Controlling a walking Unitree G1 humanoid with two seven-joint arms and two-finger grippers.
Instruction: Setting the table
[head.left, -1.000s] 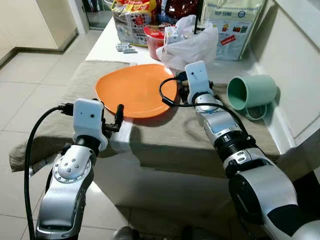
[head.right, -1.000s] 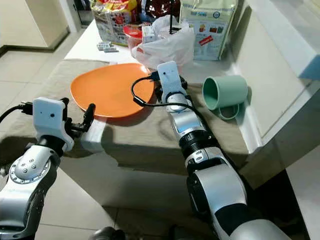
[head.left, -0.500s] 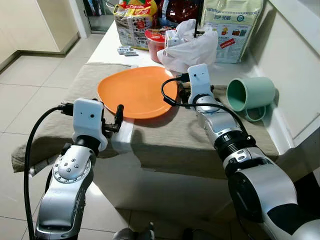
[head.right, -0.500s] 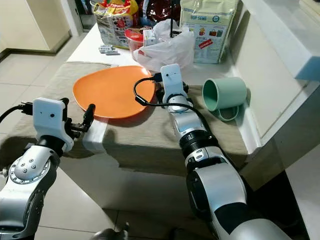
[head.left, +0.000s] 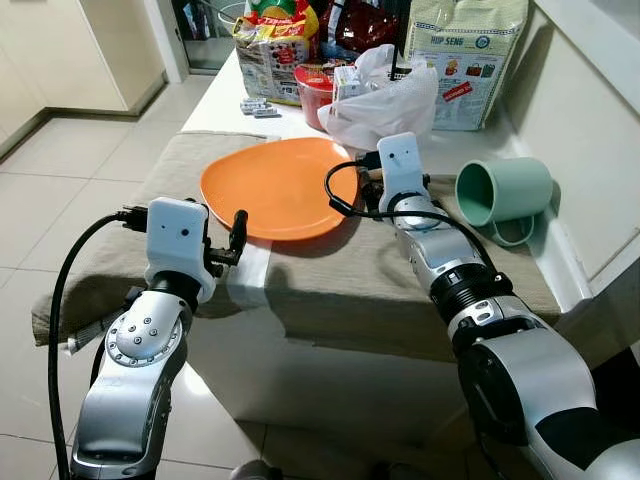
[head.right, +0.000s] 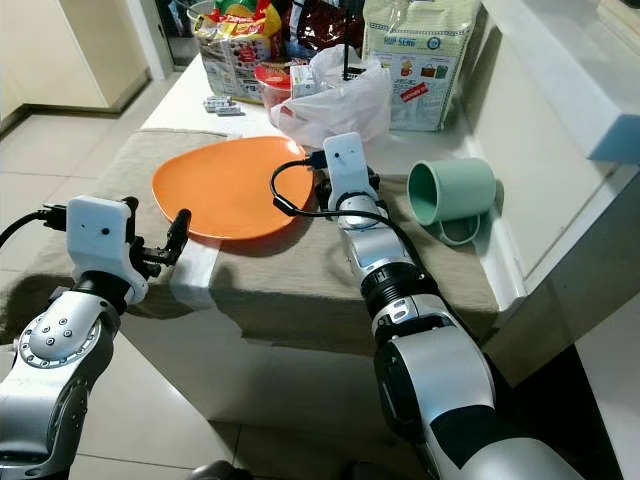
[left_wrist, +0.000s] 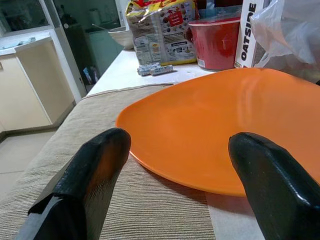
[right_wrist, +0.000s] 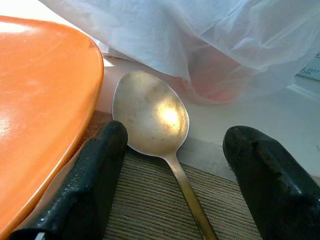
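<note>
The right gripper (right_wrist: 170, 185) sits low over the cloth (head.left: 350, 290) at the plate's right edge, fingers (right_wrist: 95, 175) apart and astride a metal spoon (right_wrist: 152, 117) that lies just right of the orange plate (head.left: 275, 185), its bowl toward the white bag (head.left: 385, 95) on the far side. The step in hand looks like picking up that spoon. To do it well, I would close on the thin handle rather than the wide bowl, come down until the pads nearly meet the cloth, and keep the left pad off the plate rim, which lies just beside it. The left gripper (left_wrist: 175, 165) hovers at the near-left of the plate, fingers wide apart and holding nothing. Room is tight on the far side: the bag, a red tub (head.left: 315, 85) and snack packs (head.left: 275, 45) crowd the table's far end. To the right a green mug (head.left: 500, 190) lies on its side near the wall. The open cloth near the robot, between plate and table edge, is the freest place to move or set the spoon.
</note>
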